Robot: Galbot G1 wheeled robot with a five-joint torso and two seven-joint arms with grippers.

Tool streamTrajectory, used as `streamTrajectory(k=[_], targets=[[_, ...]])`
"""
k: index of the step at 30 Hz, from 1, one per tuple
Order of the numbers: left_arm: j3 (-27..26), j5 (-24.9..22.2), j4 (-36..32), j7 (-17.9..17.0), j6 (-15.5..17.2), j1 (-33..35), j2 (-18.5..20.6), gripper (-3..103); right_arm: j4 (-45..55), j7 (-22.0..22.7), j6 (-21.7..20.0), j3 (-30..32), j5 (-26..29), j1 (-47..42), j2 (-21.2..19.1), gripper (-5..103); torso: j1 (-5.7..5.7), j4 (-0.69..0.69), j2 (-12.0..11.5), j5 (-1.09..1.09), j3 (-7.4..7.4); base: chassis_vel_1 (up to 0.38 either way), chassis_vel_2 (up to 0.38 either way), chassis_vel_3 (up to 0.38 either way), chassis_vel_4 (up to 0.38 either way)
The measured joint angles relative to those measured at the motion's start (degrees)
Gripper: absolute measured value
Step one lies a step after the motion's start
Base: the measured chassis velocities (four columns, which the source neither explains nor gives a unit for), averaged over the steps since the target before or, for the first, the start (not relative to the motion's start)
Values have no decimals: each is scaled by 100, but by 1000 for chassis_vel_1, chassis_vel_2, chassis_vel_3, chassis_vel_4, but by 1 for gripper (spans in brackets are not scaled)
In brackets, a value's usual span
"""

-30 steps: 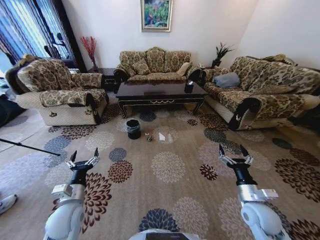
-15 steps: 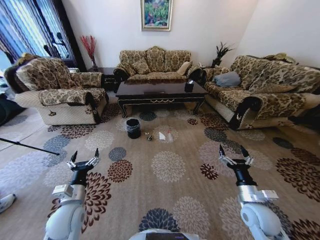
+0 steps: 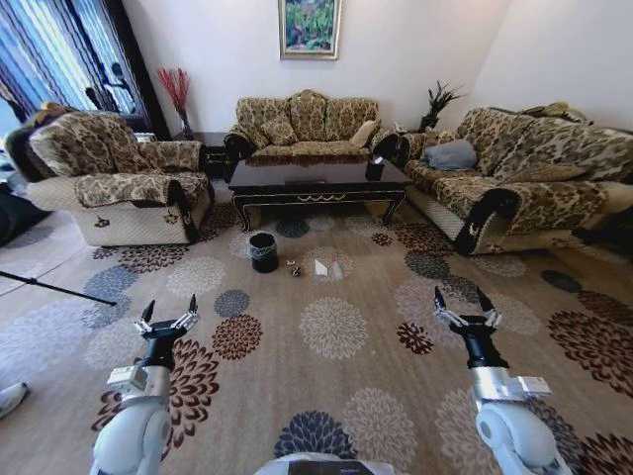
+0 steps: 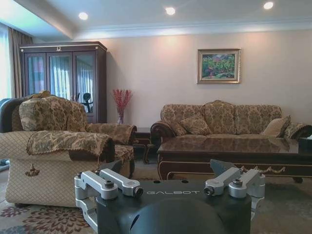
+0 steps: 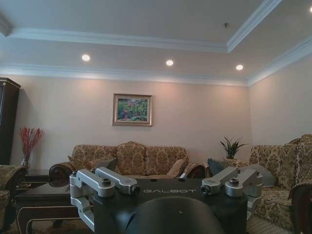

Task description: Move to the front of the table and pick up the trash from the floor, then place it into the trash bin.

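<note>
Left gripper and right gripper forward over the carpet, jaws spread, empty.

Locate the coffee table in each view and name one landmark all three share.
Head view: table upper centre, before the far sofa.
Left wrist view: table right of centre, above the gripper body.
Right wrist view: table at the lower left edge.
Shared landmark: framed painting.

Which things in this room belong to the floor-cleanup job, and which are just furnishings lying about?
Job:
table
trash bin
trash, small pieces on the carpet beside the bin
left hand and right hand, both open, held low and well short of the trash

Not the job:
armchair
sofas
painting
potted plant
</note>
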Motion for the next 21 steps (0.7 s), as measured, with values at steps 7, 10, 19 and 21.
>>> streamTrajectory(k=[7,10,19,21], targets=[[2,0,84,17,-31,-25,21,100,-3,11,0,6,-1,-4,-29,100,-84,0,-192,0,-107,0,0,0,0],[6,0,93,18,-33,-30,25,100,-4,13,1,6,-2,-9,-34,100,-109,0,-243,0,-135,0,0,0,0],[-1,-1,57,37,-35,-27,53,100,-27,15,2,-14,-19,-9,-48,100,-214,0,-485,0,-272,0,0,0,0],[-11,-6,33,41,-36,-26,60,100,-38,15,4,-17,-22,-3,-49,100,-234,0,-533,0,-300,0,0,0,0]])
